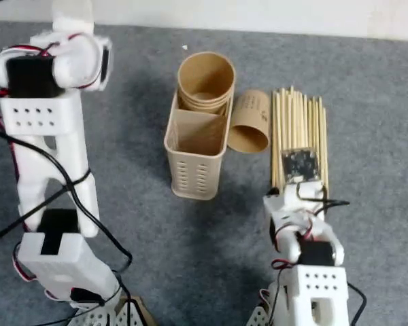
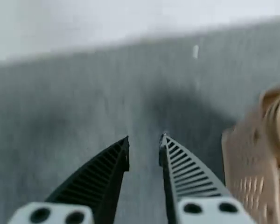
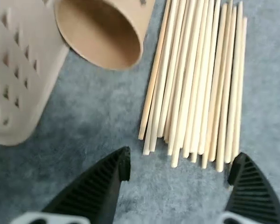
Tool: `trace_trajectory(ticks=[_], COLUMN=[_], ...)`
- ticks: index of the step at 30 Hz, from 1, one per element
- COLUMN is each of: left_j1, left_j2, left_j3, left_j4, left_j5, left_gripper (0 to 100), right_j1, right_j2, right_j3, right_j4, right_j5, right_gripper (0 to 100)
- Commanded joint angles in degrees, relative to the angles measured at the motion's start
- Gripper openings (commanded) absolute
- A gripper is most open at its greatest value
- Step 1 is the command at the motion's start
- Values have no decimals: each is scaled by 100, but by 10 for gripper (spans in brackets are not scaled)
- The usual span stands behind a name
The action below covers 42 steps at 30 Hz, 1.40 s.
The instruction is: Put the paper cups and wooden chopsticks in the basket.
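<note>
Basket point(image 1: 194, 173), chopsticks point(image 1: 302, 125) and cups point(image 1: 205, 81) all sit on a grey table point(image 1: 136, 136) between two white arms. The left arm point(image 1: 51, 156) is the bulkiest thing here, stretched along the table's left side, well apart from the basket. The left gripper point(image 2: 144, 140) hangs over bare grey surface with the basket point(image 2: 252, 177) off to one side. Its jaws are a little parted, with nothing between them. The right arm point(image 1: 306, 272) stands at the near right. The right gripper point(image 3: 182, 161) hangs over the near ends of the chopsticks point(image 3: 200, 84), jaws spread wide and gripping nothing.

The basket stands upright mid-table, pale plastic with two compartments. The chopsticks lie flat in a tidy row to its right, pointing away from the right arm. The cups are stacked upright in the basket's far compartment. A loose cup point(image 1: 250, 122) lies on its side on the table between basket and chopsticks, mouth toward the right arm. It is close against the basket, though I can't tell if they touch.
</note>
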State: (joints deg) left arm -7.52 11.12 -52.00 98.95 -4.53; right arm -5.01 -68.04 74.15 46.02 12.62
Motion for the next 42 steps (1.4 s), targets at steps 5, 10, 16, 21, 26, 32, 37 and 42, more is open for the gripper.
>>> trace_trajectory(ticks=[5, 10, 16, 21, 26, 32, 37, 42], left_j1=[-532, -620, -892, -1226, -1226, -1209, -1147, -1138], left_j2=[-92, -374, -1095, -1851, -2484, -2818, -2809, -2809], left_j3=[1402, 3240, 6097, 7723, 9086, 9947, 10018, 10026], left_j4=[264, -862, -2769, -3815, -4651, -5345, -5442, -5486], left_j5=[255, 229, -281, -325, -325, -325, -325, -325], left_gripper=[140, 140, 143, 143, 143, 143, 143, 143], right_j1=[31, -585, -1024, -1015, -875, -602, -479, -488], right_j2=[2774, 4567, 5209, 5807, 6510, 6862, 6897, 6905], right_j3=[-2800, -4145, -4365, -4374, -4418, -4426, -4400, -4382], right_j4=[145, 154, -127, -576, -1341, -2290, -2782, -3178], right_j5=[-123, 413, 1565, 2277, 2330, 2145, 1591, 1556], right_gripper=[336, 336, 336, 336, 336, 336, 324, 162])
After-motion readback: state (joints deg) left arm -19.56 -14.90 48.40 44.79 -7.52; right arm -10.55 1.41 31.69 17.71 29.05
